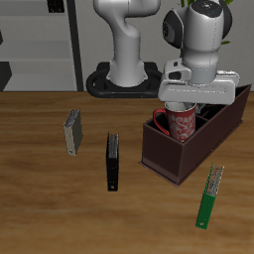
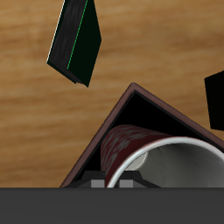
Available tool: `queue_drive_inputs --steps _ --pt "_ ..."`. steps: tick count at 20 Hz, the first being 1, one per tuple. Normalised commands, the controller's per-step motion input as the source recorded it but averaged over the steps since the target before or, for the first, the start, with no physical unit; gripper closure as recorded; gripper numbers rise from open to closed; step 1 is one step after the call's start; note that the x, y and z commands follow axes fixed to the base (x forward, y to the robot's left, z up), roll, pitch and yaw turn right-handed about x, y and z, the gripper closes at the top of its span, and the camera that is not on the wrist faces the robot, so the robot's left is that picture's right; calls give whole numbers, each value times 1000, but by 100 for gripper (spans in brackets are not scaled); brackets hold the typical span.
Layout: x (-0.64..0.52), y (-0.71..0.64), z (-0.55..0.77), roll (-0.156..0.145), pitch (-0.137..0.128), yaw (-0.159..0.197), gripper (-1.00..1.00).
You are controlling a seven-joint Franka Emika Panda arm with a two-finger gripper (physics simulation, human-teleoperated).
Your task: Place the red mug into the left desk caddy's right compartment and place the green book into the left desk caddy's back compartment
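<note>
Gripping one red mug (image 1: 185, 121) upright, the gripper (image 1: 187, 99) is closed on its rim, inside the single caddy (image 1: 177, 159). Three books lie around; the green book (image 1: 209, 196) points lengthwise toward the table's front edge.

A long dark maroon-brown desk caddy (image 1: 193, 139) serves as landmark on the wooden table (image 1: 40, 198). The red speckled mug (image 1: 184, 123) stands inside its squarish end section, under the grey two-finger gripper (image 1: 186, 103). A thin bright green book (image 1: 209, 196) lies just before the caddy, nearer the table's front edge. A black book (image 1: 114, 161) and a grey book (image 1: 72, 131) stand beside the caddy, apart from it.
</note>
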Motion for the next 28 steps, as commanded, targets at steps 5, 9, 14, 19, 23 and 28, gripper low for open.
queue_drive_inputs --steps 5,9,14,19,23,28 --pt "71 -29 -216 9 92 -19 -100" --pt "-45 -35 0 1 22 -3 -100" --pt "-74 -79 155 -18 -27 17 -100" --pt "-45 -94 186 -4 -30 26 -100" --pt "14 -196 146 -3 -23 19 -100" --pt "53 -270 69 -14 -14 8 -100"
